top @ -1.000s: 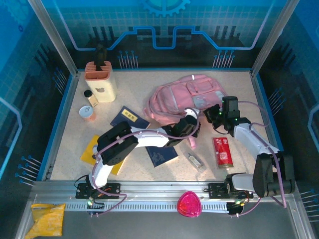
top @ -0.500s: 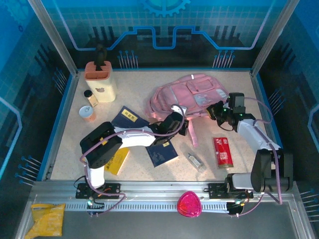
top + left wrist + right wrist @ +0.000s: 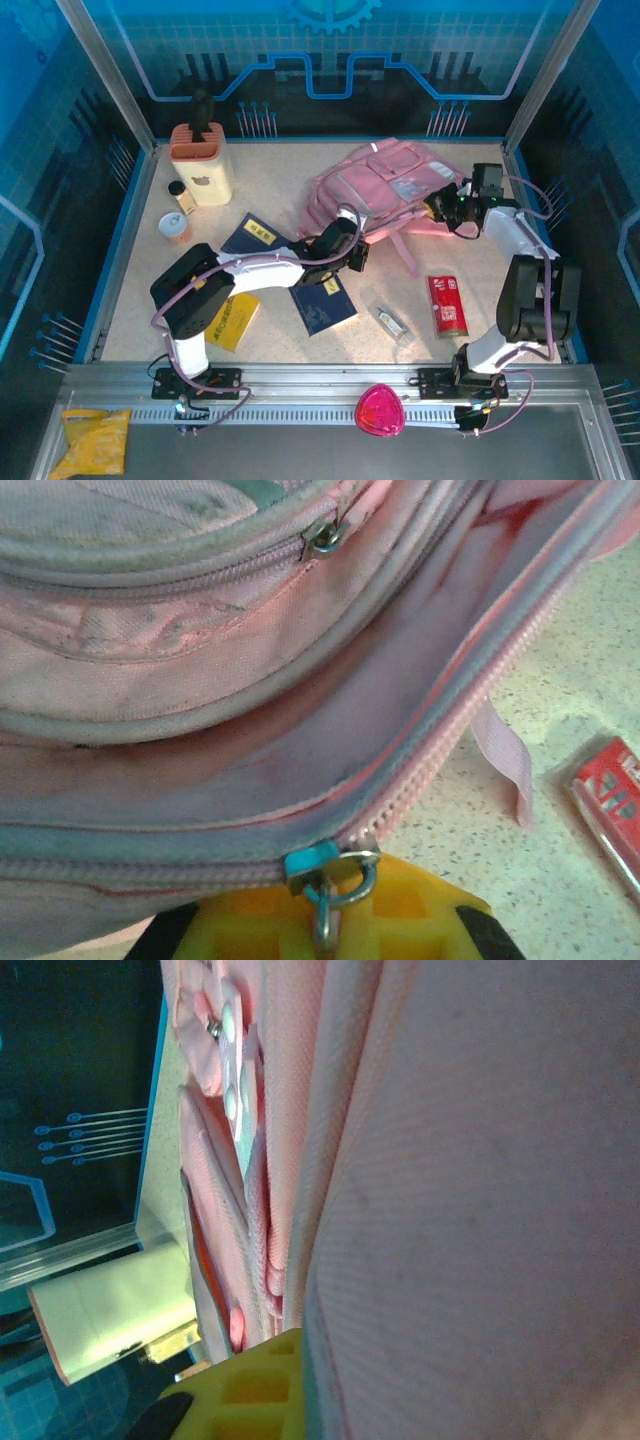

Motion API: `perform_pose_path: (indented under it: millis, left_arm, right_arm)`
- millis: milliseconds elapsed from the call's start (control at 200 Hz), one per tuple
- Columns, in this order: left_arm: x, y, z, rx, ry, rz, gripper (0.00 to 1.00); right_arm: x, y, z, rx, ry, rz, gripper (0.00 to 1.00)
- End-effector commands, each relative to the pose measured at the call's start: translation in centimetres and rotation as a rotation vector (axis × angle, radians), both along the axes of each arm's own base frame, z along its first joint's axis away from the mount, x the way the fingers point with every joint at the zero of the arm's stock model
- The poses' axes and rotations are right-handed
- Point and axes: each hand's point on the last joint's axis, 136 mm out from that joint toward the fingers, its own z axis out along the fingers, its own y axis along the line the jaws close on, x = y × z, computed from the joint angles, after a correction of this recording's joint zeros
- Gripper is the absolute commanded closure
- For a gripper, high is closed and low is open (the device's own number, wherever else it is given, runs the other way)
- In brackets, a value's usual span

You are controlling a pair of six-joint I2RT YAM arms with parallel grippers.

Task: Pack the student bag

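Left tool [image 3: 347, 250]: jaws fully closed, pinching the small metal zip pull with a teal tab [image 3: 326, 880] on the bag's main compartment. Its yellow fingers [image 3: 420, 920] sit just below the slider.

Far left: peach-coloured upright holder [image 3: 203, 165], with a small round tin [image 3: 175, 226] near it. Neither is involved.

Left of centre: dark blue flat booklets [image 3: 258, 238] on the speckled tabletop [image 3: 280, 180], probably waiting to be packed.

Centre to far right: large soft pink student bag [image 3: 385, 185], lying down. The left wrist view shows the main zip partly parted and the lining exposed.

Near right: small clear bottle [image 3: 390, 322] and flat red packet [image 3: 448, 305].

Right tool [image 3: 447, 205]: at the bag's right edge, with pink fabric against its yellow finger [image 3: 250, 1390]. Whether it grips the fabric cannot be told.

Handling note (judgement): the step in hand is opening the main zip.
- Draw the pull along the line of the teeth, not away from it.
- The soft bag will likely drag after the slider unless its right side is anchored.
- Open the zip wide enough for the booklets to go in.
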Motion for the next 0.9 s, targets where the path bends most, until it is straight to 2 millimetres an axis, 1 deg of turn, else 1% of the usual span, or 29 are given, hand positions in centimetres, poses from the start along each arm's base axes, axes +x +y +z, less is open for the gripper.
perform_pose_path:
  millis: [0, 45, 100, 205, 305, 425, 535, 585, 605, 625, 635, 715, 790, 860, 895]
  left_arm:
    - [-1.3, -2.6, 1.3, -0.065, 0.082, -0.066, 1.00]
    - [-1.2, -3.3, 1.8, -0.069, 0.078, -0.057, 1.00]
    - [-1.1, -4.0, 2.1, -0.090, 0.083, -0.054, 1.00]
    - [-0.9, -4.6, 2.0, -0.105, 0.094, -0.054, 1.00]
    - [-0.8, -3.9, 1.5, -0.066, 0.093, -0.043, 1.00]
    - [-1.0, -3.8, 2.1, -0.064, 0.077, -0.061, 1.00]
    - [-1.0, -4.0, 2.5, -0.078, 0.078, -0.068, 1.00]
    - [-1.1, -4.2, 2.7, -0.090, 0.078, -0.071, 1.00]
    - [-1.1, -4.3, 2.8, -0.094, 0.079, -0.074, 1.00]
    - [-1.1, -4.3, 2.9, -0.100, 0.079, -0.075, 1.00]
    - [-1.1, -4.4, 2.9, -0.102, 0.078, -0.077, 1.00]
    - [-1.1, -4.6, 3.2, -0.114, 0.075, -0.081, 1.00]
    - [-1.1, -4.8, 3.6, -0.126, 0.071, -0.085, 1.00]
    - [-1.1, -4.9, 4.0, -0.137, 0.066, -0.089, 1.00]
    - [-1.1, -4.9, 4.2, -0.139, 0.065, -0.091, 1.00]
  right_arm:
    - [2.6, -2.3, 1.8, -0.062, -0.097, -0.018, 0.80]
    - [2.5, -2.1, 1.4, -0.065, -0.090, 0.000, 0.76]
    - [2.2, -1.9, 1.2, -0.075, -0.082, 0.021, 0.68]
    - [0.9, -1.2, 1.0, -0.061, -0.093, 0.070, 0.52]
    - [-1.4, -0.5, 1.3, -0.056, -0.098, 0.104, 0.39]
    - [-4.5, 0.2, 1.3, -0.083, -0.072, 0.140, 0.27]
    - [-7.0, 1.2, 1.0, -0.071, -0.050, 0.162, 0.21]
    - [-7.9, 1.7, 0.8, -0.052, -0.041, 0.168, 0.20]
    - [-8.2, 2.2, 0.7, -0.036, -0.043, 0.174, 0.20]
    - [-8.2, 2.5, 1.0, -0.022, -0.059, 0.177, 0.19]
    - [-8.6, 2.8, 0.5, -0.010, -0.050, 0.181, 0.19]
    - [-9.7, 4.5, -0.2, 0.030, -0.044, 0.195, 0.18]
    - [-10.2, 5.6, -0.6, 0.040, -0.042, 0.204, 0.17]
    - [-10.6, 6.4, -1.6, 0.051, -0.023, 0.196, 0.16]
    - [-10.5, 6.7, -1.6, 0.068, -0.035, 0.196, 0.16]
